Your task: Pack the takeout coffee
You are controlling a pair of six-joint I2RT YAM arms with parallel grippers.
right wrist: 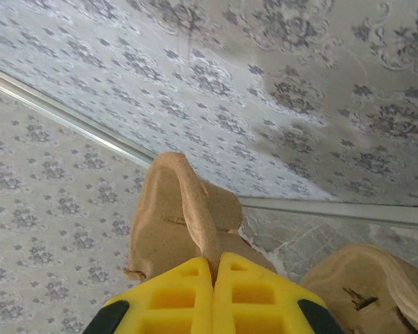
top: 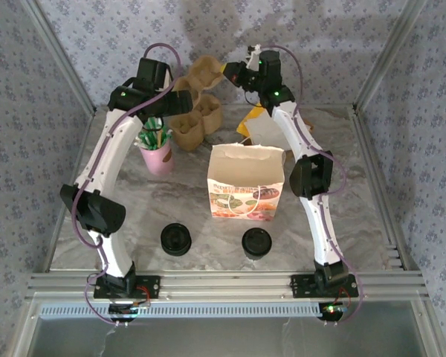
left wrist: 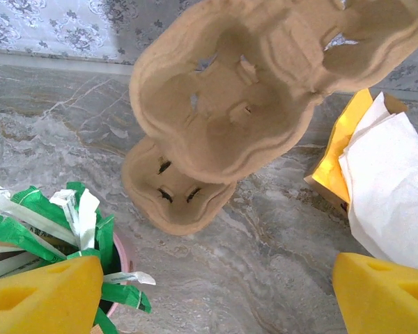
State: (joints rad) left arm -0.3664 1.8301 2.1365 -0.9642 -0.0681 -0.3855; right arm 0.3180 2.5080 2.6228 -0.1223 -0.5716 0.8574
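The takeout coffee [top: 256, 243], a small cup under a round black lid, stands near the table's front edge, right of centre. Far from it, at the back, my right gripper [top: 234, 74] [right wrist: 214, 268] is shut on the rim of a brown pulp cup carrier [top: 207, 72] [right wrist: 184, 209] [left wrist: 265, 76] held up in the air. My left gripper [top: 180, 103] [left wrist: 212, 296] hangs open just below and beside that carrier, nothing between its yellow fingers [left wrist: 42, 296]. A printed paper bag [top: 245, 182] stands open in the middle of the table.
More pulp carriers [top: 197, 119] [left wrist: 177, 195] [right wrist: 366, 285] lie on the table at the back. A pink cup of green and white sachets [top: 157, 152] [left wrist: 56, 223] stands left. White napkins in a yellow holder [top: 264, 126] [left wrist: 386, 188] sit right. A low pile of black lids [top: 176, 239] sits front left.
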